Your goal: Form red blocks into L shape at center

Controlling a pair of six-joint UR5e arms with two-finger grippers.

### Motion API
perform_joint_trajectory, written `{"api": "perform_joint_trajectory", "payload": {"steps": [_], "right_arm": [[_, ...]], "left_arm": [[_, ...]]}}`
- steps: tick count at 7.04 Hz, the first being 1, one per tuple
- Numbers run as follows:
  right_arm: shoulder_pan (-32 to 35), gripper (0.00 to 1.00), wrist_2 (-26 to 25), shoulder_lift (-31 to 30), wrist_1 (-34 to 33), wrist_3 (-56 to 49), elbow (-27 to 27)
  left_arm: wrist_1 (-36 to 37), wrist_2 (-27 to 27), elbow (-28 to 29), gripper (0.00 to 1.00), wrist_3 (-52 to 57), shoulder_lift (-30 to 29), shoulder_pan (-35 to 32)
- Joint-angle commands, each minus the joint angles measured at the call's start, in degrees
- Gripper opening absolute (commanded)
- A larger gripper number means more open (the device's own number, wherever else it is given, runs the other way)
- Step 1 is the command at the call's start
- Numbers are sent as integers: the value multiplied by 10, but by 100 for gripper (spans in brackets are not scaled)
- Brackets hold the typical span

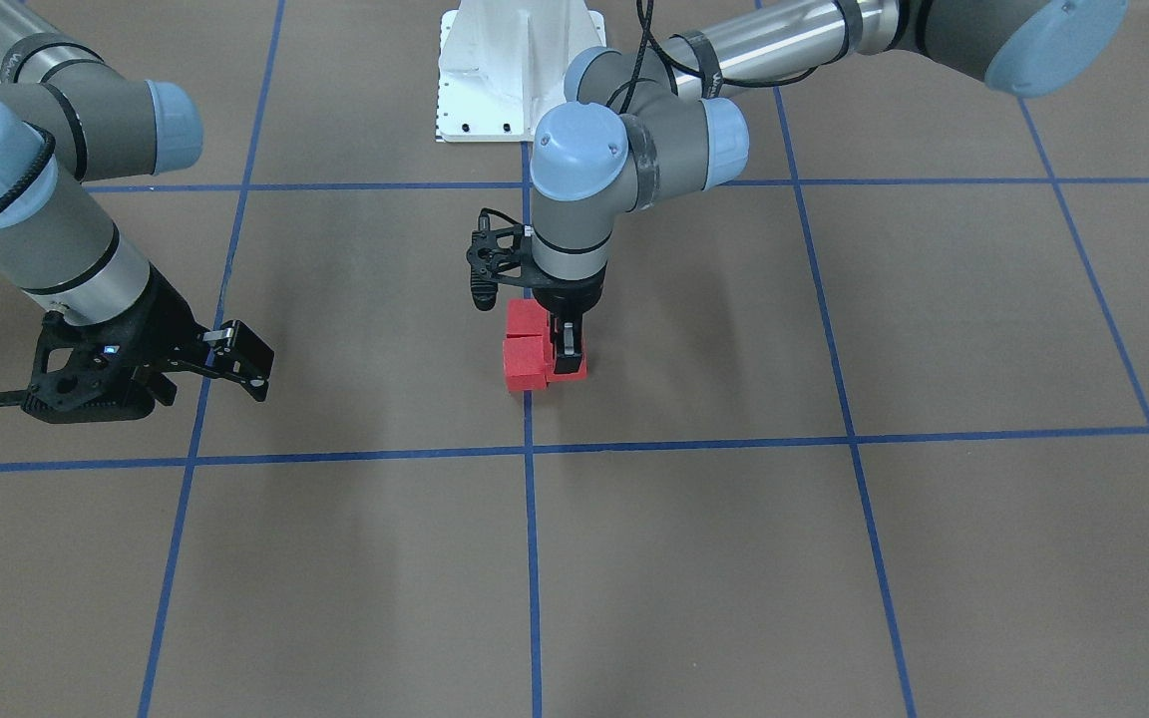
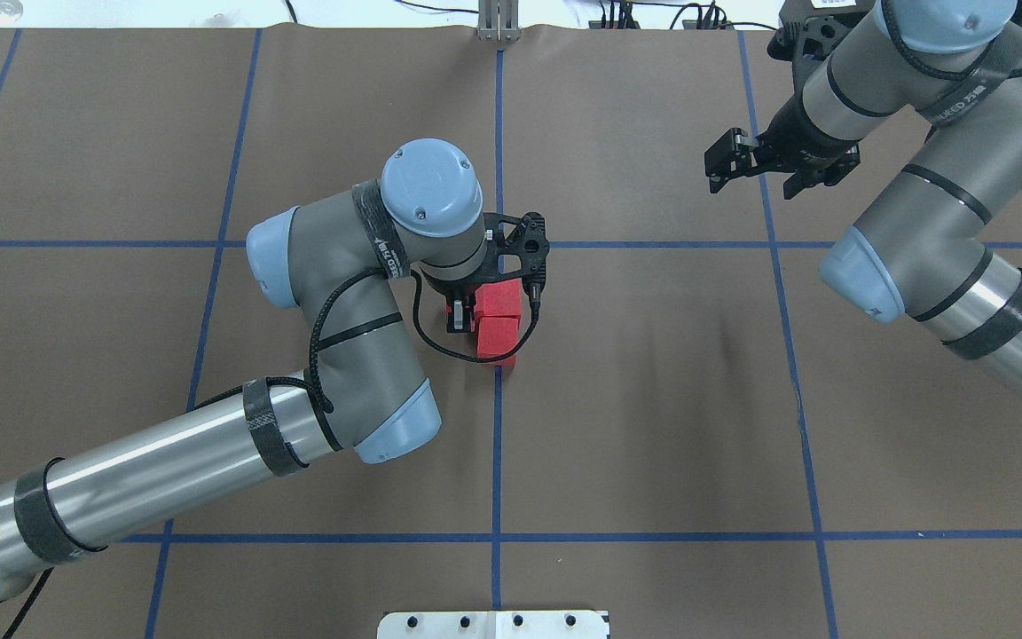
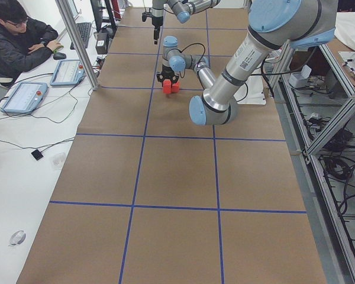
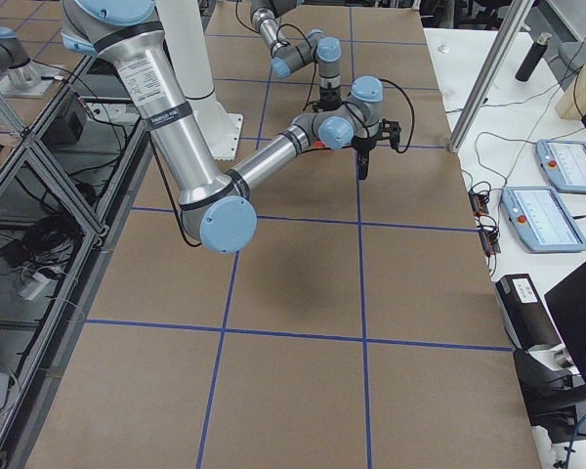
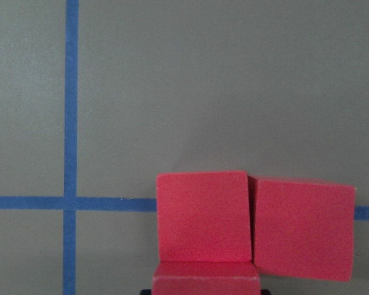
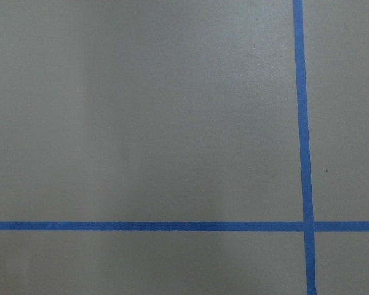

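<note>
- Left gripper (image 1: 567,351): low at the floor, pointing straight down. Its jaws straddle 1 of the 3 red blocks (image 2: 499,324) and appear pressed on 2 opposite sides of it. In the wrist view dark fingertips sit tight at its near corners, so the pinch is a judgement, not a certainty.
- Held block (image 1: 574,373): directly under the tool. Cannot tell whether it is seated on the floor or a shade above it.
- Corner block (image 5: 202,215): just ahead of the fingertips, touching the held block's far face.
- Skewed block (image 5: 302,228): to the right of the corner block in the wrist view. It touches at the near end, is turned slightly, and a thin gap opens at the far end.
- All 3 sit at the center (image 1: 495,409), on and beside the middle blue tape line (image 1: 532,519).
- Right gripper (image 1: 205,371): jaws spread, holding nothing, well apart from the left tool. Its wrist view shows only bare floor and tape.

Step in hand, as judged: setting down the last block. The L looks complete, apart from the skew.

The next move calls for parting the jaws without dragging the held block, then a straight lift clear. The skewed block could take a small squaring nudge.
</note>
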Motion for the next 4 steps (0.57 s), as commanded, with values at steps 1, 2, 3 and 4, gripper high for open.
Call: {"api": "perform_joint_trajectory", "payload": {"steps": [1,2,3,4], "right_arm": [[0,99,0,0,0,0,0],[0,99,0,0,0,0,0],[0,99,0,0,0,0,0],[0,99,0,0,0,0,0]], "left_arm": [[-9,4,0,44,-1,1,9],[-11,6,0,65,-1,13,18],[-40,10,2,75,-2,15,22],[-44,9,2,77,-3,19,22]]}}
